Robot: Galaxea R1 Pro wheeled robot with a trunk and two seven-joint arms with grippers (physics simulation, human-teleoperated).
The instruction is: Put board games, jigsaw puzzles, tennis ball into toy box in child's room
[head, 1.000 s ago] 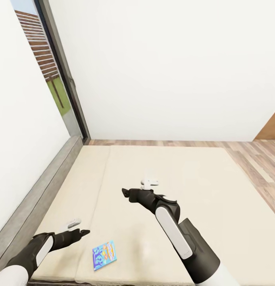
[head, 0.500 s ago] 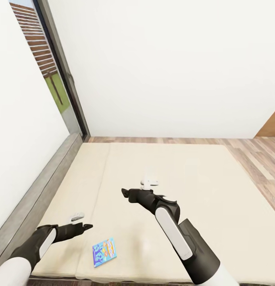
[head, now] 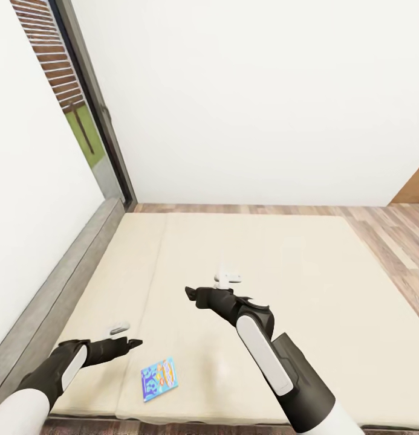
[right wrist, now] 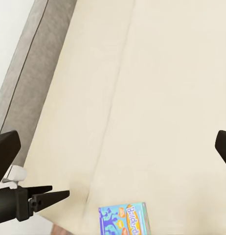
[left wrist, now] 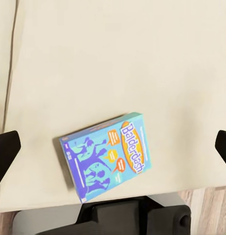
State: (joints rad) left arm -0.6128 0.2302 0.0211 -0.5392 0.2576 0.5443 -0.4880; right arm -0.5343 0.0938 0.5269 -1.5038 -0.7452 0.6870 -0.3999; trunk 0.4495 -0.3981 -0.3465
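The bed (head: pixel 276 284) is the largest thing here: a wide, low mattress of plain cream cloth, smooth and matte, with a thin seam running along its length and a grey padded edge (head: pixel 58 296) on the robot's left side. Behind it stands a bare white wall (head: pixel 263 96). A dark-framed window (head: pixel 91 115) is in the corner at the left, and a wood-plank floor (head: pixel 384 229) runs along the far side of the bed and down its right side.

The right arm (head: pixel 276 362), black with a white panel, reaches over the middle of the mattress. Its right hand (head: pixel 224 279) hangs above the cloth with the two dark fingers spread wide, as the right wrist view shows, and it holds nothing and touches nothing.

The left hand (head: pixel 126 338) is low over the near left part of the bed. Its fingers are also wide apart in the left wrist view, and it is empty.

One board game (head: pixel 159 379) lies flat on the mattress near the front edge, just beside the left hand and apart from it. It is a thin rectangular box, glossy, blue and turquoise, with dark blue figures, orange bubbles and the word "Balderdash" on an orange band (left wrist: pixel 133 148)
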